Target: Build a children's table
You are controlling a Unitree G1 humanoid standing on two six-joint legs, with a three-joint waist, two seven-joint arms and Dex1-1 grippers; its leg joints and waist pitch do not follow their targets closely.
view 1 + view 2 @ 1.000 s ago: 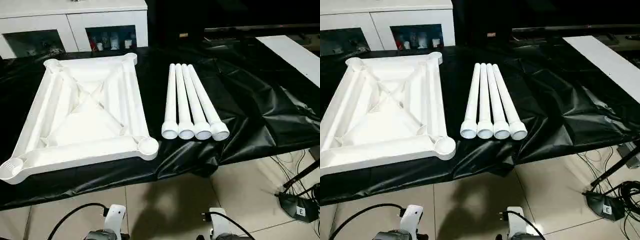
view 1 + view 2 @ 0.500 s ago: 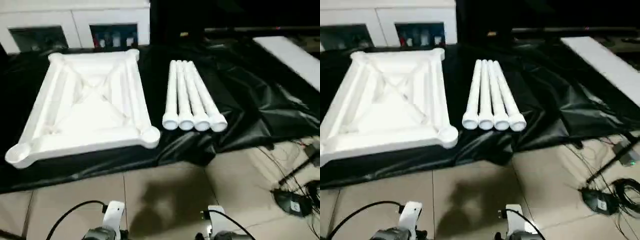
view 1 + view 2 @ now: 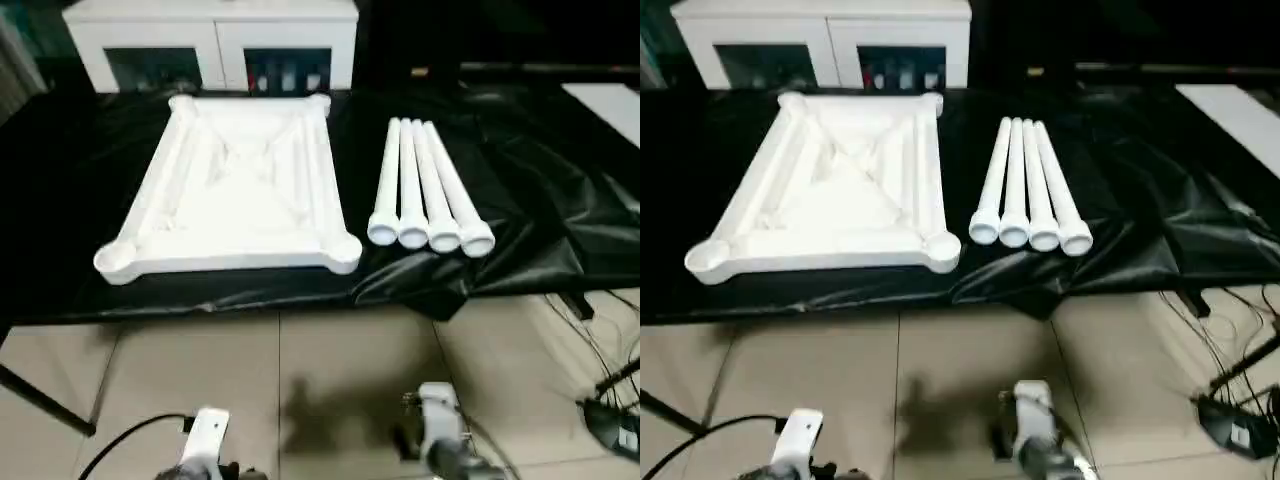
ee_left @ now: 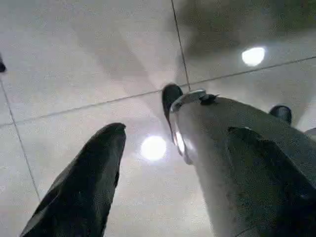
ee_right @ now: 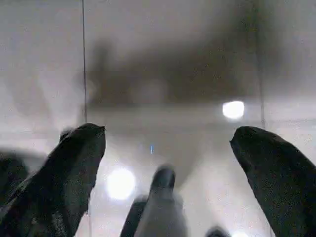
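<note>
Black sheeting (image 3: 520,190) covers a low platform, pale floor tiles (image 3: 330,380) in front of it, and we have the full kit laid out. One tabletop (image 3: 235,190), white plastic, lying ribbed underside up on the left part of the sheeting, with four round corner sockets, one at each corner. Four legs (image 3: 425,190), long white tapered tubes, lie side by side just to its right, touching one another, wide open ends toward the robot and fanning slightly. A gap of black sheeting separates legs from tabletop.

Behind the tabletop stands a white cabinet (image 3: 215,45) with glass doors, small items inside too blurred to name. A white panel (image 3: 605,100) lies at the far right, and dark cables (image 3: 600,350) trail over the tiles at the lower right. Nothing lies across the parts.

Down low, both arms hang over the tiles, well short of the platform. The left gripper (image 4: 158,163) looks spread, two dark fingers apart, though the paler shape beyond the right-hand one is hard to read. The right gripper (image 5: 168,168) has its two black fingers wide apart, holding nothing, only floor beyond.
</note>
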